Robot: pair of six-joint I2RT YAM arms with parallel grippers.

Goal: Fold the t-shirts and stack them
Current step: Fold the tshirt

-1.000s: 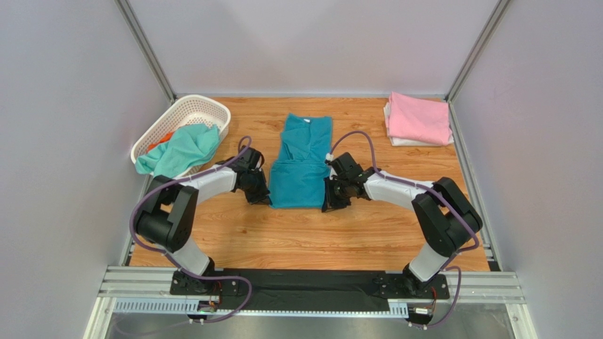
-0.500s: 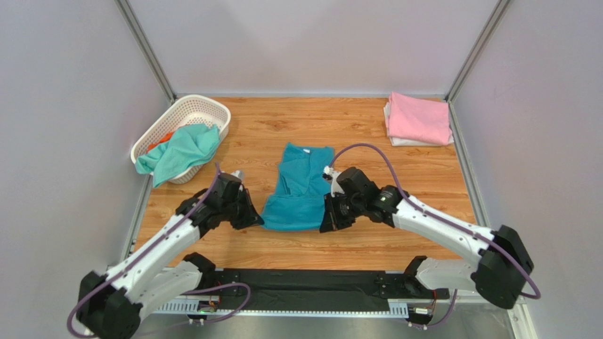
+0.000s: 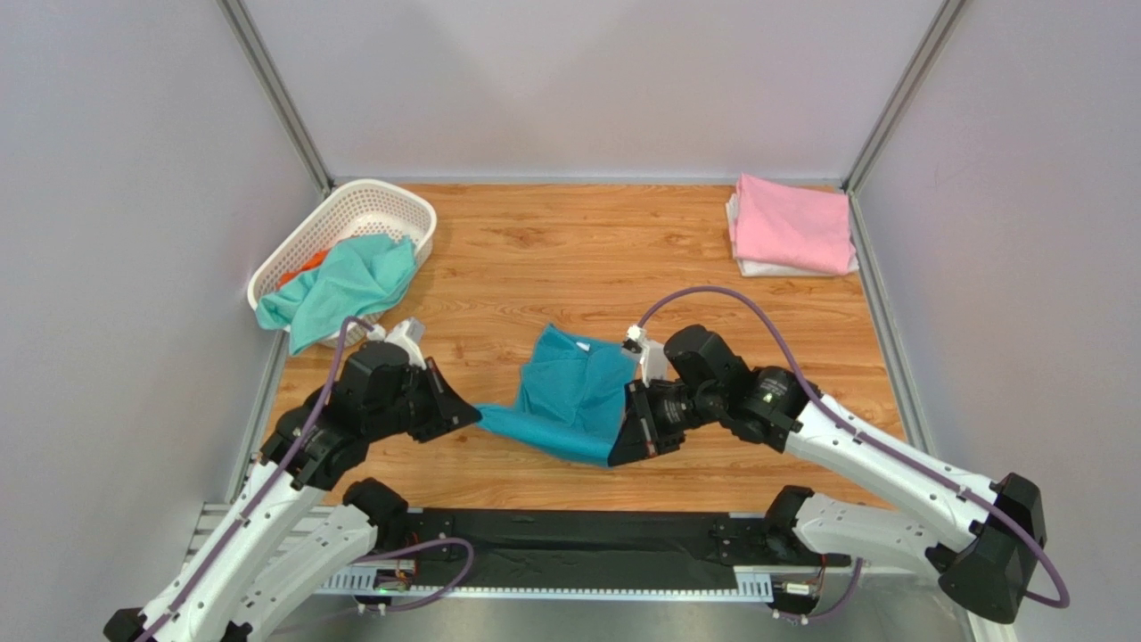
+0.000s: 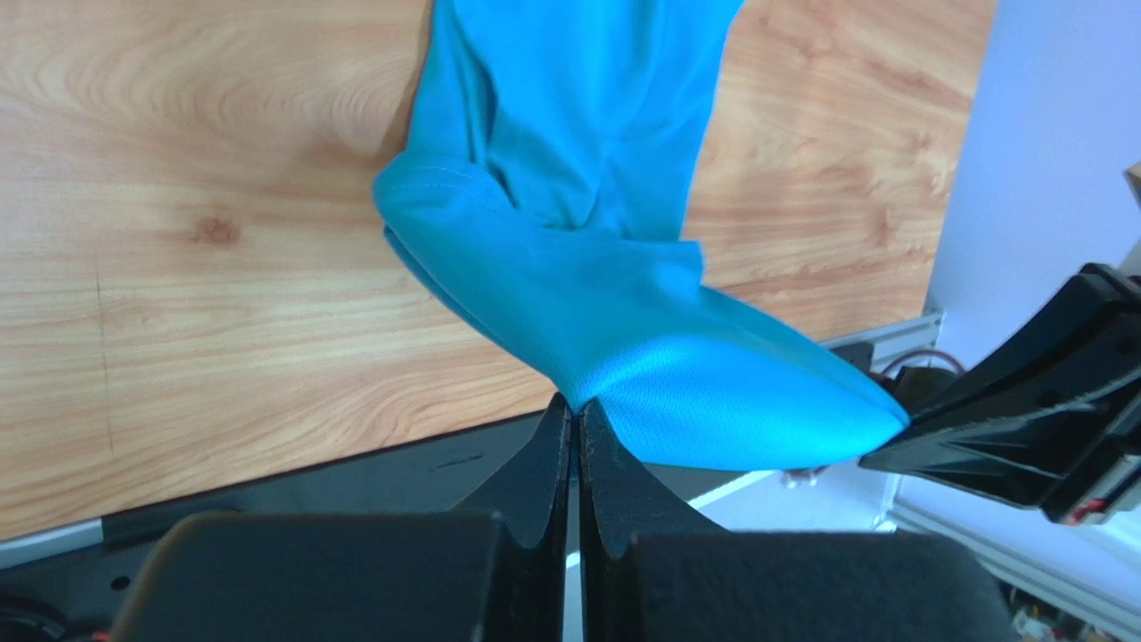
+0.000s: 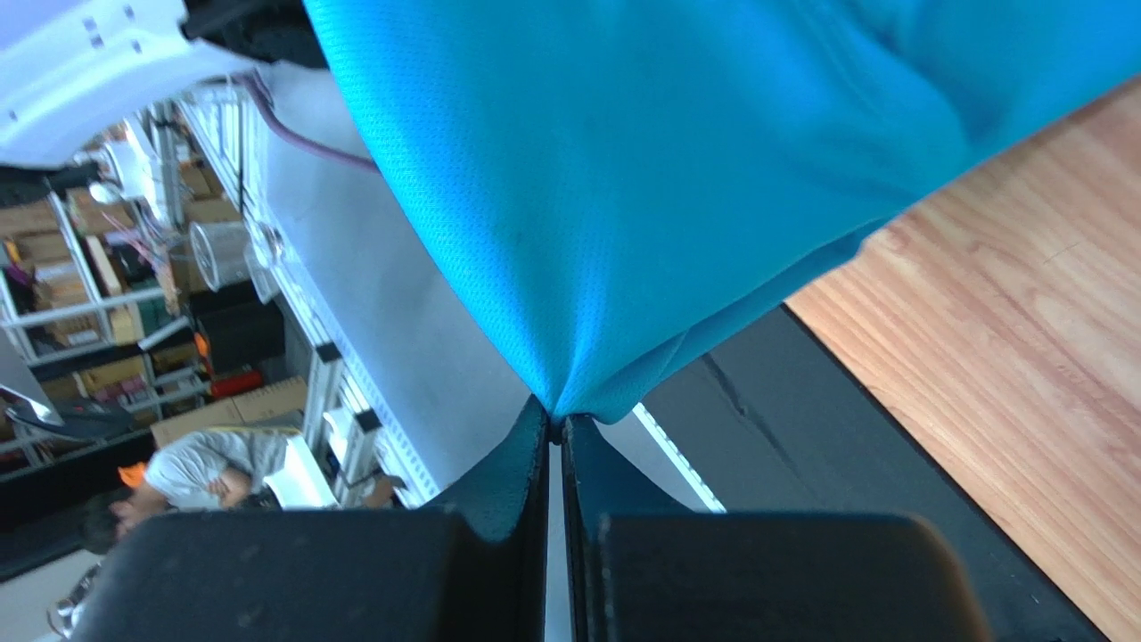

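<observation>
The teal-blue t-shirt (image 3: 569,395) hangs stretched between both grippers near the table's front edge, its near hem lifted, its collar end trailing on the wood. My left gripper (image 3: 472,415) is shut on the shirt's left hem corner; the wrist view shows the cloth (image 4: 603,268) pinched at the fingertips (image 4: 577,409). My right gripper (image 3: 627,450) is shut on the right hem corner, cloth (image 5: 643,174) bunched at its tips (image 5: 556,417). A folded pink t-shirt (image 3: 793,224) lies on a white one (image 3: 750,268) at the back right. A mint-green t-shirt (image 3: 342,284) drapes over the basket, an orange one (image 3: 306,265) beneath it.
The white lattice basket (image 3: 364,211) stands at the back left. The black base rail (image 3: 576,535) runs along the near edge. Grey walls enclose the wooden table (image 3: 589,241) on three sides.
Both grippers have pulled the teal-blue shirt toward the near edge and lifted its hem. The shirt slid from the table's middle to the front.
</observation>
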